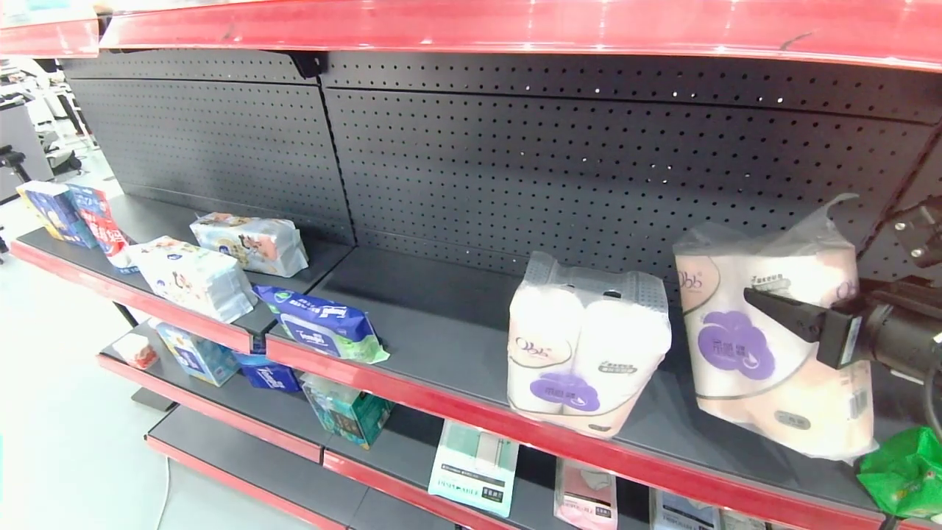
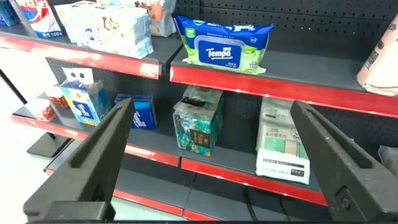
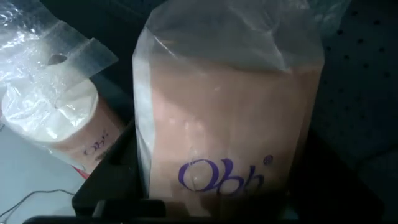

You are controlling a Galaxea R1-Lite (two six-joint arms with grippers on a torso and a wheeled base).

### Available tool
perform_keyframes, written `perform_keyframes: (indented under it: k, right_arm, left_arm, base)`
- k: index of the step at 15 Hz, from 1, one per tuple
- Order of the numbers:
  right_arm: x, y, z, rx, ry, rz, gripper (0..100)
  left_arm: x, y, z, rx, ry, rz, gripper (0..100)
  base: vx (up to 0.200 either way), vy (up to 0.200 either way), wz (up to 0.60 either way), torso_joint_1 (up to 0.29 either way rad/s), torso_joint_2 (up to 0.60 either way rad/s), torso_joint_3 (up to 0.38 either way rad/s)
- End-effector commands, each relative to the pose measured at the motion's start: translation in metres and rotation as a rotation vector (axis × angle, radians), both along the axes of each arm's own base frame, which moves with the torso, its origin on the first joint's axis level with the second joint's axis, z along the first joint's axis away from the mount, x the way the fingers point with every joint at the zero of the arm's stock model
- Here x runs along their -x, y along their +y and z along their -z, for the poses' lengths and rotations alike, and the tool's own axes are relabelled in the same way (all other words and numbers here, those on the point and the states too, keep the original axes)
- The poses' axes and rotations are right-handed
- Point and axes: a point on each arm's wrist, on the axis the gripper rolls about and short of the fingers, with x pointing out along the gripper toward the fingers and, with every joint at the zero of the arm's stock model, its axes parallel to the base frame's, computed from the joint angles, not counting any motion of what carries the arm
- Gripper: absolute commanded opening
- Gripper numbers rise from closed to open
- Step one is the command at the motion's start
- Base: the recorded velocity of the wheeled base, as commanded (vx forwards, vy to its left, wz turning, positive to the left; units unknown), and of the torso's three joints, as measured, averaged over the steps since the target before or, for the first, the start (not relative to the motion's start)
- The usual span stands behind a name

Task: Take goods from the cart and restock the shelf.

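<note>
Over the right of the middle shelf (image 1: 441, 324), a film-wrapped toilet-roll pack (image 1: 773, 368) hangs tilted, its lower edge above the deck close to the red front lip (image 1: 412, 386), with the right end effector (image 1: 765, 302) clamped across its upper half; one dark finger lies over the printed face and the other appears to sit behind it. The pack looks light and bulky, soft enough to dent under pressure, and its loose plastic wrap is likely slippery, so a hold across the firm body of the rolls should serve better than one on the slack film bunched at the top. A twin pack (image 1: 585, 346) stands upright near it on the side of the robot's left, apart from it, leaving a gap between the two. Behind both, the deck runs bare to the perforated back panel (image 1: 589, 162), giving room to push the goods deeper, while the red shelf above (image 1: 515, 26) leaves open height over them. A green bag (image 1: 905, 471) crowds the near right corner. The left end effector (image 2: 205, 155) hangs lower, fingers spread wide and empty, facing the lower shelves below a blue-and-green wipes packet (image 2: 224, 43)
</note>
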Motion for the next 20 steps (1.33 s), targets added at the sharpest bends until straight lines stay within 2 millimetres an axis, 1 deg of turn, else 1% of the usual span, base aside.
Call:
perform_keyframes:
  k: [1,2,3,5,9,13,14,15,16,17,18,19,20]
  right_arm:
    - [-0.028,-0.005,0.022,-0.008,0.065,-0.015,0]
    - [-0.039,-0.009,0.027,-0.007,0.049,-0.023,0]
    - [-0.046,-0.011,0.030,-0.005,0.033,-0.033,0]
    - [-0.070,-0.016,0.036,-0.012,-0.009,-0.098,0]
    - [-0.097,-0.014,0.038,-0.033,-0.032,-0.219,0]
    - [-0.118,-0.013,0.048,-0.059,-0.058,-0.326,0]
    - [-0.128,-0.011,0.051,-0.068,-0.061,-0.374,0]
    - [-0.135,-0.011,0.052,-0.071,-0.066,-0.394,0]
    - [-0.146,-0.009,0.052,-0.069,-0.080,-0.411,0]
    - [-0.151,-0.008,0.053,-0.068,-0.086,-0.418,0]
    - [-0.151,-0.008,0.053,-0.068,-0.086,-0.418,0]
    - [-0.169,-0.005,0.059,-0.071,-0.091,-0.464,0]
    - [-0.171,-0.005,0.063,-0.077,-0.085,-0.492,0]
  left_arm:
    - [0.000,0.000,0.000,0.000,0.001,0.000,100]
    - [0.000,0.000,0.000,0.000,0.001,0.000,100]
    - [0.000,0.000,0.000,0.000,0.001,0.000,100]
    - [0.000,0.000,0.000,0.000,0.001,0.000,100]
    - [0.000,0.000,0.000,0.000,0.001,0.000,100]
    - [0.000,0.000,0.000,0.000,0.001,0.000,100]
    - [0.000,0.000,0.000,0.000,0.001,0.000,100]
    - [0.000,0.000,0.000,0.000,0.001,0.000,100]
    - [0.000,0.000,0.000,0.000,0.001,0.000,100]
    - [0.000,0.000,0.000,0.002,0.002,0.000,100]
    - [0.000,0.000,0.000,0.002,0.002,0.000,100]
    - [0.000,0.000,0.000,0.000,0.001,0.000,100]
    - [0.000,0.000,0.000,0.000,0.001,0.000,100]
  base:
    - [0.000,0.000,0.00,0.000,0.00,0.000]
    - [0.000,0.000,0.00,0.000,0.00,0.000]
    - [0.000,0.000,0.00,0.000,0.00,0.000]
    - [0.000,0.000,0.00,0.000,0.00,0.000]
    - [0.000,0.000,0.00,0.000,0.00,0.000]
    - [0.000,0.000,0.00,0.000,0.00,0.000]
    - [0.000,0.000,0.00,0.000,0.00,0.000]
    - [0.000,0.000,0.00,0.000,0.00,0.000]
    - [0.000,0.000,0.00,0.000,0.00,0.000]
    - [0.000,0.000,0.00,0.000,0.00,0.000]
    - [0.000,0.000,0.00,0.000,0.00,0.000]
    - [0.000,0.000,0.00,0.000,0.00,0.000]
    - [0.000,0.000,0.00,0.000,0.00,0.000]
